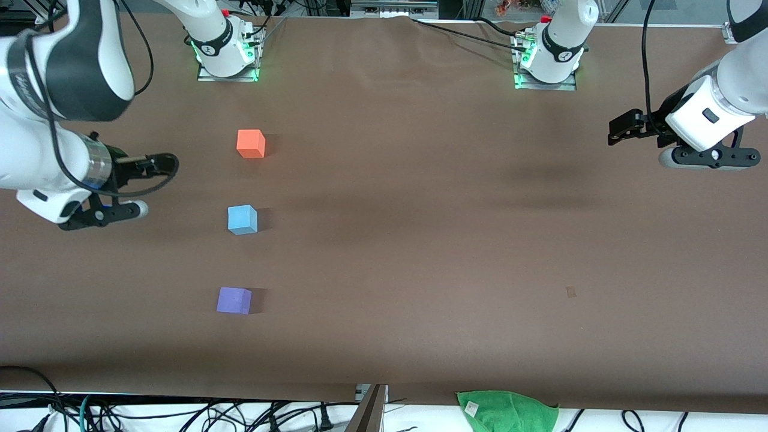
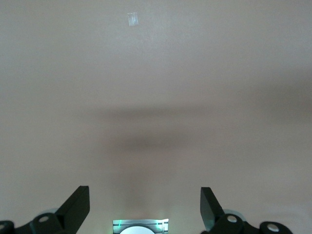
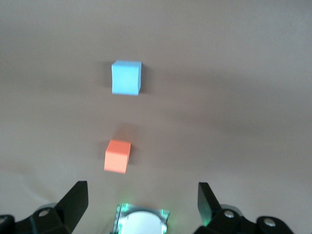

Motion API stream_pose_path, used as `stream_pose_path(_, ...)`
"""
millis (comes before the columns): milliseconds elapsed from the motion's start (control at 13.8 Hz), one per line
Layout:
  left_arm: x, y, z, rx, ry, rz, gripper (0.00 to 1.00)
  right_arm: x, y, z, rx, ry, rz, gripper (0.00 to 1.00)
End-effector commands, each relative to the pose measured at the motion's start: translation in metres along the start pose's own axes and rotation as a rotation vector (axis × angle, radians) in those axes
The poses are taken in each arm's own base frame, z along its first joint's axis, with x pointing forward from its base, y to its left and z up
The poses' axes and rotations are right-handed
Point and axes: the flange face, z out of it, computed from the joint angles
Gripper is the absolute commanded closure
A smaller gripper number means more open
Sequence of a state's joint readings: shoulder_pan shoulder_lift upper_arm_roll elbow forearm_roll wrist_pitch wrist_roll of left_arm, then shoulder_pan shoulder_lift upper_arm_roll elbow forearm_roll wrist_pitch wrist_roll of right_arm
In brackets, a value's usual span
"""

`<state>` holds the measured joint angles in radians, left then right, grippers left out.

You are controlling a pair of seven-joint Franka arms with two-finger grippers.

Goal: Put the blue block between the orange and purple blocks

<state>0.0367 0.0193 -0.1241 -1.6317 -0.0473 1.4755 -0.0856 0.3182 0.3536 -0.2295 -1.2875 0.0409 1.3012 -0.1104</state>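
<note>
The small sky-blue matte cube point(image 1: 242, 219) sits on the brown table point(image 1: 420, 240) in a line with the bright orange matte cube point(image 1: 251, 144), farther from the front camera, and the violet-purple matte cube point(image 1: 234, 300), nearer to it. It lies between them with clear gaps on both sides, so the placement looks done. The right hand point(image 1: 157, 165) hangs over the table at the right arm's end, beside the row, fingers spread wide and holding nothing. The left hand point(image 1: 624, 127) waits over its own end, also wide open and empty.
</note>
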Motion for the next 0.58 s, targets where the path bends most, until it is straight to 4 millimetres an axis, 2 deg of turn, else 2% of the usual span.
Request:
stream_pose_path(0,0.0,0.002,-0.006,-0.013,-0.004,0.018,0.0,-0.029,0.005,-0.031,0.011,0.018,0.043,0.01)
stream_pose_path(145,0.0,0.002,-0.006,-0.013,-0.004,0.018,0.0,-0.044,0.008,-0.038,0.027,0.034,0.036,0.01)
stream_pose_path(290,0.0,0.002,-0.006,-0.013,-0.004,0.018,0.0,-0.056,0.003,-0.036,0.046,0.074,0.003,0.01)
stream_pose_path(362,0.0,0.002,-0.006,-0.013,-0.004,0.018,0.0,-0.061,0.01,-0.036,0.051,0.109,0.003,0.01)
stream_pose_path(507,0.0,0.002,-0.006,-0.013,-0.004,0.018,0.0,-0.082,0.029,-0.05,0.06,0.155,0.041,0.01)
